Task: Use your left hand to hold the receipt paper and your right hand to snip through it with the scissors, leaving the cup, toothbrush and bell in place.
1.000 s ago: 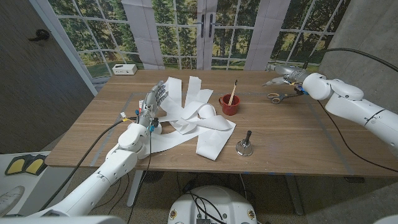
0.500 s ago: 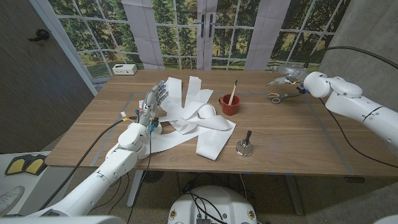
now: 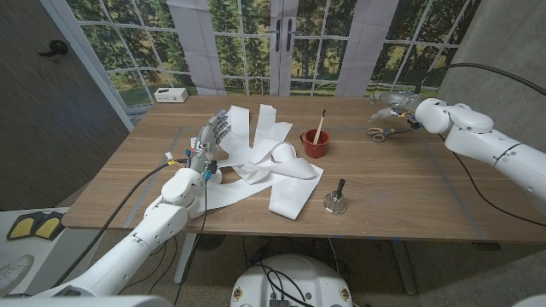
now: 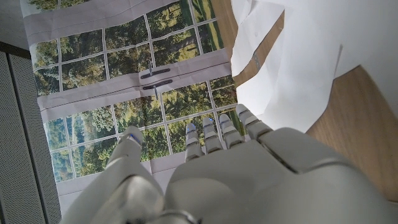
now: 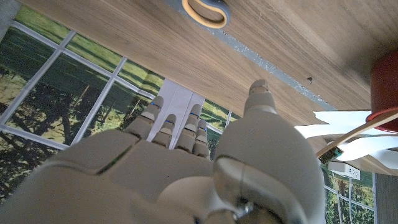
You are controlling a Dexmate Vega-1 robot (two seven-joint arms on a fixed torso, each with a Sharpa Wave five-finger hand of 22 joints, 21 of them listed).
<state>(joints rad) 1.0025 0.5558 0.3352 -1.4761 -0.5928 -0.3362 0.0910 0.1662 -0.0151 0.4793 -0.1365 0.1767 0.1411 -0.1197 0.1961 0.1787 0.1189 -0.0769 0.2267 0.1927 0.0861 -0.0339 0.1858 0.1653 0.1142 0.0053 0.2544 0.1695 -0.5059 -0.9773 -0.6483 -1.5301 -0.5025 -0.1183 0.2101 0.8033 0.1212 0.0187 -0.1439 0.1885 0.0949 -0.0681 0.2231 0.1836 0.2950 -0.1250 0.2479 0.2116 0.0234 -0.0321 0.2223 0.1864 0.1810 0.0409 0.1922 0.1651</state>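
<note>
Long white receipt paper strips (image 3: 275, 167) lie tangled across the table's middle and left, and also show in the left wrist view (image 4: 298, 56). My left hand (image 3: 209, 139) stands over the paper's left part with fingers stretched up and apart, holding nothing; its back (image 4: 236, 180) shows close up. The scissors (image 3: 378, 133) lie at the far right, their handle ring (image 5: 205, 9) just ahead of my right hand (image 5: 186, 162). That right hand (image 3: 391, 100) hovers above and behind the scissors, fingers apart, empty.
A red cup (image 3: 315, 143) with a toothbrush (image 3: 320, 126) standing in it sits right of the paper; its edge (image 5: 387, 81) is in the right wrist view. A small metal bell (image 3: 334, 199) stands near the front. A white box (image 3: 171, 95) sits at the far-left corner.
My right hand has drifted slightly left and toward the far edge, staying above the scissors. The left hand and the paper have not moved.
</note>
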